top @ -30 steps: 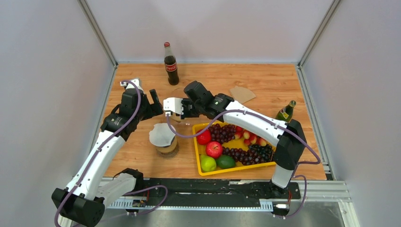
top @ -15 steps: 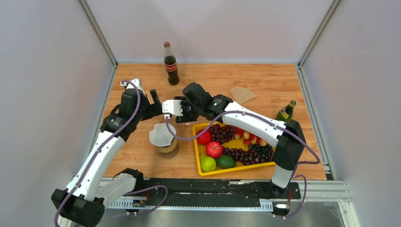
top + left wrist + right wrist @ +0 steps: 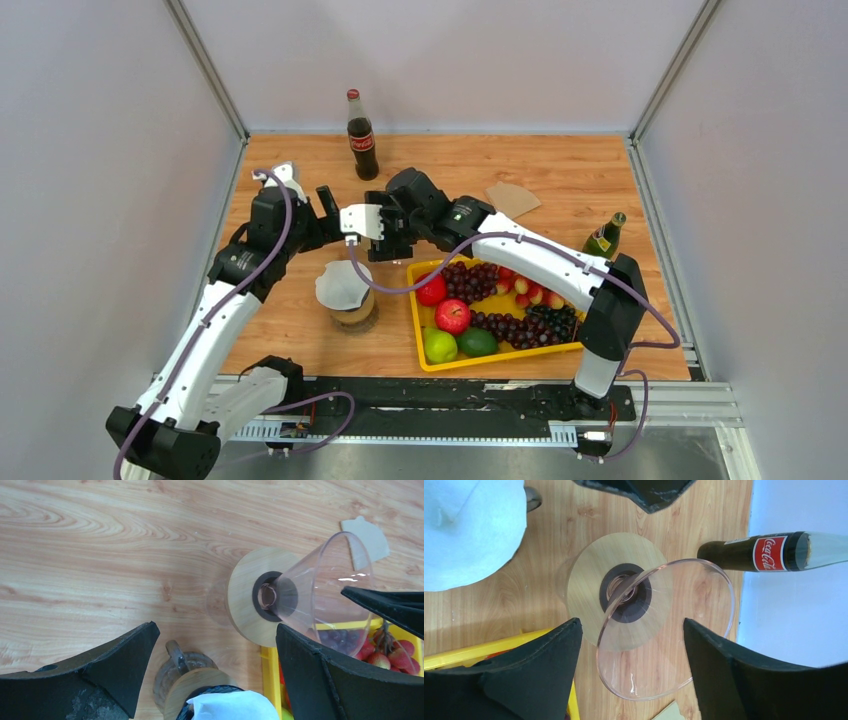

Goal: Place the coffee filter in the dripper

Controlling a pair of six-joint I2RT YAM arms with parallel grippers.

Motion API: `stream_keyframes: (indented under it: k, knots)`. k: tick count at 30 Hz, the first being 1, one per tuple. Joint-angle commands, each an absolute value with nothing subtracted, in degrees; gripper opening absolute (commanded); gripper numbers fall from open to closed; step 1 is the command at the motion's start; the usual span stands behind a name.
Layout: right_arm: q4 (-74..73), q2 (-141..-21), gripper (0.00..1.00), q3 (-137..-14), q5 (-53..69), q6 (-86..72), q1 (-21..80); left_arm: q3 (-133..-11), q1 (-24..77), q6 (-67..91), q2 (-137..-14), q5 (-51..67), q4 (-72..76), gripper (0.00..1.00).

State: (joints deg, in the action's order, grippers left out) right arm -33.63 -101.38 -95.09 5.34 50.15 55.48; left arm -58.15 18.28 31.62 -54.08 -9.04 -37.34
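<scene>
**Now the right gripper lets go of the dripper**

Within the last second we see one change. The right gripper (image 3: 631, 630) was clenched at the dripper (image 3: 624, 587). It has now spread its jaws and shifted a little upward. Its fingers stand on both sides of the clear cone and seem not to press it, so we read this gripper as released and empty. The dripper appears to stand on its wooden base on a jug, mouth up, near the cola bottle (image 3: 361, 138). We judge that the dripper is now set in place and ready for a filter, but no filter is in it yet.

The left gripper (image 3: 216, 630) has not changed. It is spread wide, holds nothing and hovers just beside the dripper.

The white filter (image 3: 340, 283) lies on top of the other jug (image 3: 355, 315), near the dripper on the side of the arm bases. The brown filter (image 3: 512, 200) lies flat on the table, farther back and to the right.

We count two drippers, two jugs and two filters. There are also two bottles, the cola bottle and a green bottle (image 3: 603, 238). One tray (image 3: 500, 357) holds two red apples, two green fruits, and grapes and strawberries too many to count.
</scene>
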Motion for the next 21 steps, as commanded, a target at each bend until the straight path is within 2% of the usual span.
stream_keyframes:
  k: [1, 3, 4, 15, 21]
  knots:
    - [-30.56, -95.88, 0.86, -96.86, 8.87, 47.29, 55.84, -61.31, 18.09, 30.72, -52.04, -6.89, -33.14, 1.00]
    - [-28.36, -94.47, 0.98, -96.87, 8.55, 42.53, 55.61, -62.08, 18.10, 30.68, -51.75, -7.11, -32.31, 1.00]
    - [-27.31, -93.94, 1.00, -97.21, 8.64, 39.81, 55.12, -62.63, 18.10, 30.72, -51.56, -6.98, -31.98, 1.00]
    - [-24.08, -94.82, 1.00, -101.40, 15.40, -4.54, 37.00, -67.61, 18.09, 31.83, -59.71, 1.22, -24.33, 1.00]
    - [-23.86, -97.42, 1.00, -97.54, 25.96, -15.53, 31.00, -68.24, 18.10, 31.22, -65.06, 3.40, -23.13, 1.00]
